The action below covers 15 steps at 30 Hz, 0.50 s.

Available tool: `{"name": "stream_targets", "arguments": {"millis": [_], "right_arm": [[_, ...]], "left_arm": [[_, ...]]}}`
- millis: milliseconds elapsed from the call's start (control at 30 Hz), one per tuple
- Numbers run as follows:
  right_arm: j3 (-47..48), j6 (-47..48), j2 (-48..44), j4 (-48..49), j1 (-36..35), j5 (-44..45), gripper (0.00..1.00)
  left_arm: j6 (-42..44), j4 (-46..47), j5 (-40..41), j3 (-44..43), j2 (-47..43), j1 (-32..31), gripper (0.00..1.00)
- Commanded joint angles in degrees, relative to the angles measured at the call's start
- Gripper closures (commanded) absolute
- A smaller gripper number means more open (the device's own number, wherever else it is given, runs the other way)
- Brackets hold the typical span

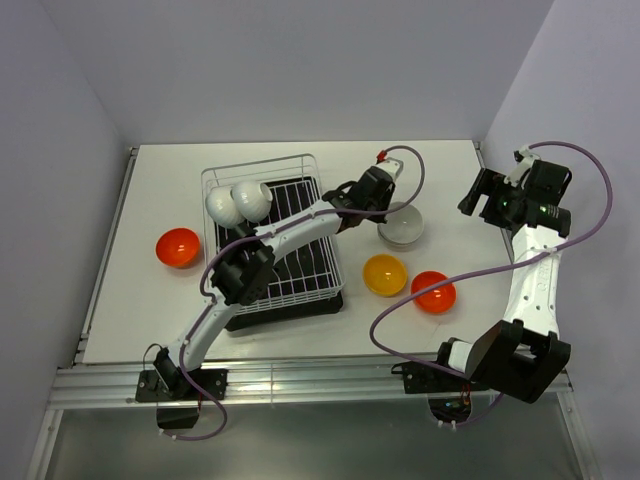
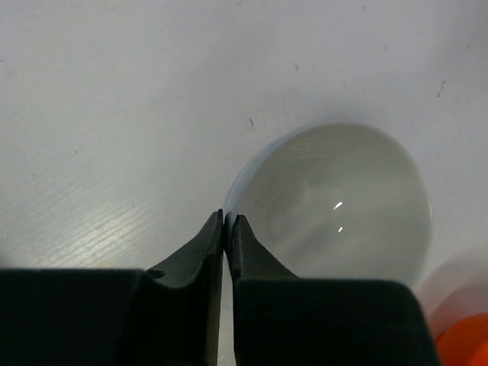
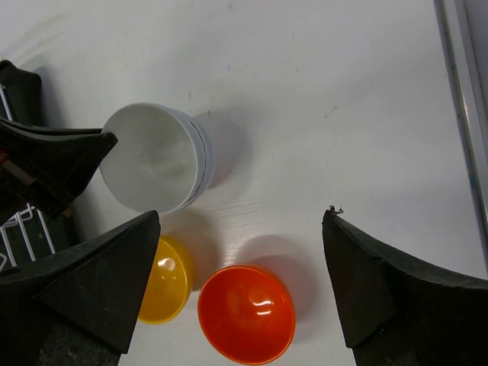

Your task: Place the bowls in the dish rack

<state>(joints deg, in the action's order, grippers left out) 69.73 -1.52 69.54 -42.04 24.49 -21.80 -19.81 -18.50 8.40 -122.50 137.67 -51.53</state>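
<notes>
My left gripper (image 1: 386,206) reaches over the dish rack (image 1: 300,290) and is shut on the near rim of the top white bowl (image 1: 402,226) of a stack that rests on the table right of the rack. The left wrist view shows the jaws (image 2: 226,221) pinching that rim (image 2: 343,206). Two white bowls (image 1: 222,207) (image 1: 251,198) stand in the rack's back left corner. A yellow-orange bowl (image 1: 384,274) and a red-orange bowl (image 1: 433,291) sit in front of the white stack. Another red-orange bowl (image 1: 178,247) lies left of the rack. My right gripper (image 3: 242,217) is open and empty, high above these bowls.
The right wrist view shows the stacked white bowls (image 3: 152,156) with a double rim line, the yellow-orange bowl (image 3: 164,282), the red-orange bowl (image 3: 248,314) and my left gripper's fingers (image 3: 61,152). The table's right edge runs close by. Walls enclose the table on three sides.
</notes>
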Motion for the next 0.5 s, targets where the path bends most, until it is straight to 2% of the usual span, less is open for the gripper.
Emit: {"name": "stream_targets", "arguments": {"millis": [0,67,300,467], "right_arm": [[-0.3,0.9,-1.78,0.73,0.65,-0.52,0.06],[-0.13,0.9,-1.77,0.82,0.73,-0.7,0.06],[0.58,0.29,-1.51,1.08,0.91,-2.19,0.06],[1.28,-1.46,-2.21,1.96,1.0,-5.17,0.0]], "left_arm": [[-1.28,1.53,-0.14,-2.92,-0.29,-0.33,0.93],[-1.72,1.71,-0.05,-3.54,-0.73,-0.33,1.0],[-4.26,6.28,-2.42,-4.33,-4.07,0.64,1.0],[-5.24,9.97,-5.15,-5.38,-7.23,1.6,1.0]]}}
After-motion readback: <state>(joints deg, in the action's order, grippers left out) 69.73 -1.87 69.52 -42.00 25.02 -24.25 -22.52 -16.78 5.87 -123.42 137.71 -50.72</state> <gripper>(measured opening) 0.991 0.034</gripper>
